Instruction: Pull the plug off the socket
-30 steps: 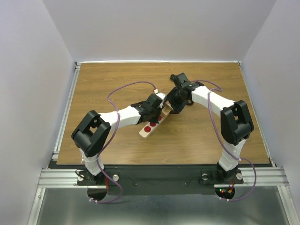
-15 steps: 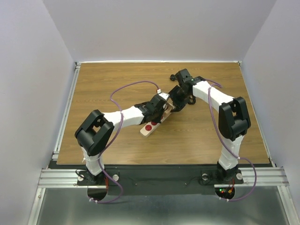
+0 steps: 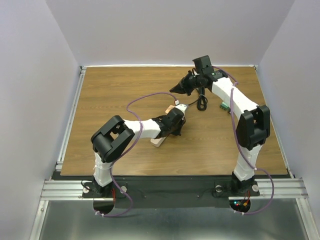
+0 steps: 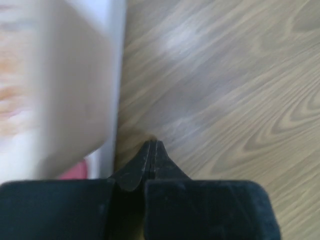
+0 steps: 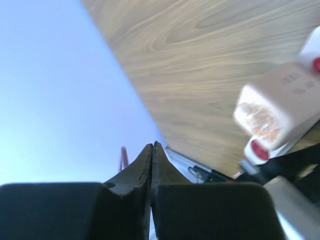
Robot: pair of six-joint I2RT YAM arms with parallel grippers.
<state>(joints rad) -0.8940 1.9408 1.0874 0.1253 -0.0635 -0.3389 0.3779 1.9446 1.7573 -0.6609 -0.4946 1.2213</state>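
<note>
Socket lay mid table, slanting near left to far right, only its near end showing from under the left arm in top view. Left gripper sat over its far half, fingers pinched together with nothing between them, tips just beside the strip's long side. One red outlet peeked at the wrist-view edge. Whether it pressed on the strip, couldn't tell. Further back, right gripper hung raised over the far table, well apart from the socket, fingers also closed flat, no plug visible between them. Black cord looped on the table under that arm, small green item to its right. Change vs a second ago: right gripper had been at the strip's far end, close by the left one, and had since pulled away far-right and up. Left arm had slid further over the strip, hiding the red outlets. Judged: pull stroke done, but whether plug came out, couldn't tell
</note>
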